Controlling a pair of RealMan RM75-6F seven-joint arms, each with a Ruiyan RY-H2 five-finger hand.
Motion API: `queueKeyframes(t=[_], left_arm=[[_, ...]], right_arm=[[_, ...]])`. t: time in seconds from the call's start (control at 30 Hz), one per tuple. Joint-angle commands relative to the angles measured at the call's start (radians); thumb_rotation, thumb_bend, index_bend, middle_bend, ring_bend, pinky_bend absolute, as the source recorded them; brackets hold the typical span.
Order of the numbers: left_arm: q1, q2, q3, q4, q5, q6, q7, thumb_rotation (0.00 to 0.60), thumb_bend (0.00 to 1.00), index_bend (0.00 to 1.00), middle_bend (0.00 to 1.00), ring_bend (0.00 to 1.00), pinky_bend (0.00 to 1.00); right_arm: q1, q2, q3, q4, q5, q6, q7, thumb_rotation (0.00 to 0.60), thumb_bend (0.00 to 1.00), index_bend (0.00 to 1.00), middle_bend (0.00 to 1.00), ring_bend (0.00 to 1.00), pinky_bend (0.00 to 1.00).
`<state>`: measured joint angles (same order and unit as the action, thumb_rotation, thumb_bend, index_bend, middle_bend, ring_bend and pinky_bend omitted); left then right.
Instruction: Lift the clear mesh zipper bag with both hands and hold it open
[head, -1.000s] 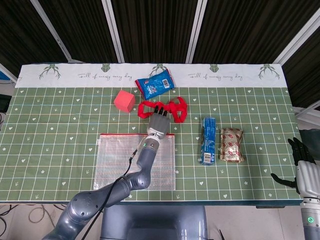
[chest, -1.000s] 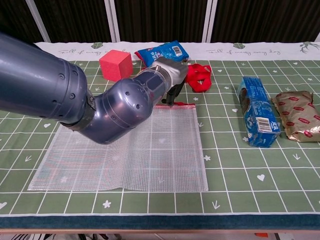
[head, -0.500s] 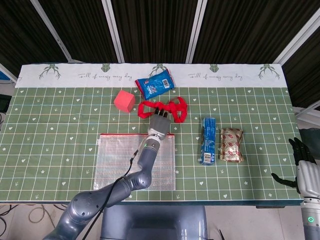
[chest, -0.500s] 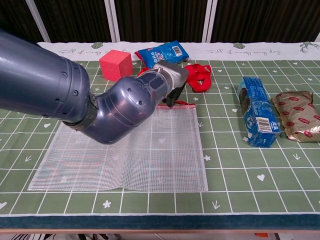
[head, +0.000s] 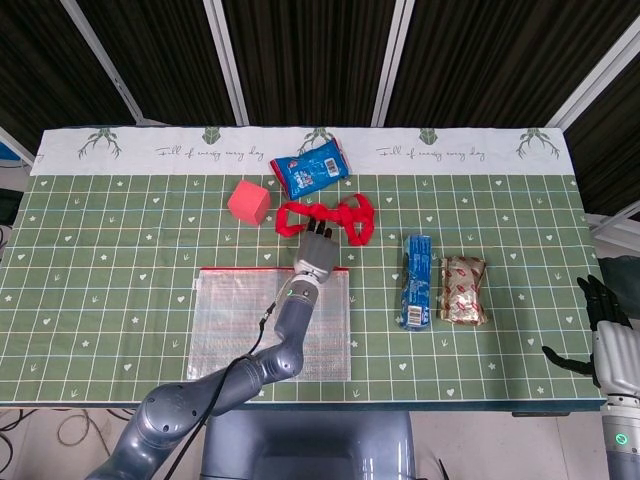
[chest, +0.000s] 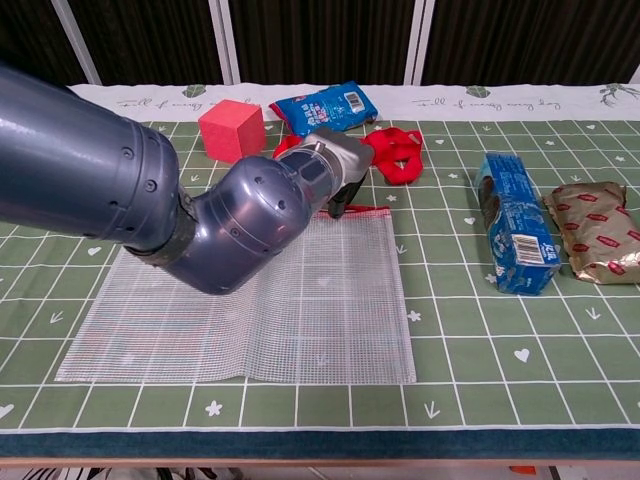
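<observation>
Head view: left hand (head: 316, 250) sits at the red zipper edge of the clear mesh zipper bag (head: 235, 325), lying flat on the counter (head: 110, 260); right hand (head: 603, 318) hangs open, well apart.

Chest view: left fingertips reach the zipper (grip? can't tell). Still the grasping step; next, pinch that edge and bring the right hand over.

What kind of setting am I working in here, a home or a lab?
Likely a lab or test bench rather than a home. A table with a green grid-pattern cloth holds staged props: a red cube, snack packs and a clear mesh zipper bag. Dark slatted panels with metal framing stand behind.
</observation>
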<state>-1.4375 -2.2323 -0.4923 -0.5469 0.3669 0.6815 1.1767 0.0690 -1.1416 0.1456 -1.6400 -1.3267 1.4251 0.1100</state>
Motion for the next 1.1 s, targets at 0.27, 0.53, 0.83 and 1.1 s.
queueKeyframes(t=[0.27, 0.53, 0.83, 1.1], left_arm=[[-0.002, 0.036, -0.015, -0.049, 0.043, 0.030, -0.058, 0.600, 0.38, 0.60, 0.20, 0.00, 0.00], [-0.005, 0.118, -0.037, -0.189, 0.100, 0.094, -0.111, 0.600, 0.38, 0.60, 0.20, 0.00, 0.00], [0.012, 0.248, -0.046, -0.426, 0.122, 0.182, -0.102, 0.600, 0.41, 0.61, 0.20, 0.00, 0.00], [0.010, 0.341, -0.057, -0.585, 0.097, 0.228, -0.082, 0.600, 0.47, 0.61, 0.20, 0.00, 0.00]], right_arm=[[0.000, 0.001, 0.000, -0.003, -0.001, 0.000, 0.001, 0.600, 0.18, 0.00, 0.00, 0.00, 0.20], [-0.001, 0.005, 0.000, -0.015, -0.001, -0.001, 0.006, 0.600, 0.18, 0.00, 0.00, 0.00, 0.20], [0.003, 0.021, 0.003, -0.044, 0.003, -0.013, 0.020, 0.600, 0.18, 0.00, 0.00, 0.00, 0.20], [0.030, 0.059, 0.026, -0.131, 0.029, -0.052, 0.006, 0.600, 0.19, 0.00, 0.00, 0.00, 0.20]])
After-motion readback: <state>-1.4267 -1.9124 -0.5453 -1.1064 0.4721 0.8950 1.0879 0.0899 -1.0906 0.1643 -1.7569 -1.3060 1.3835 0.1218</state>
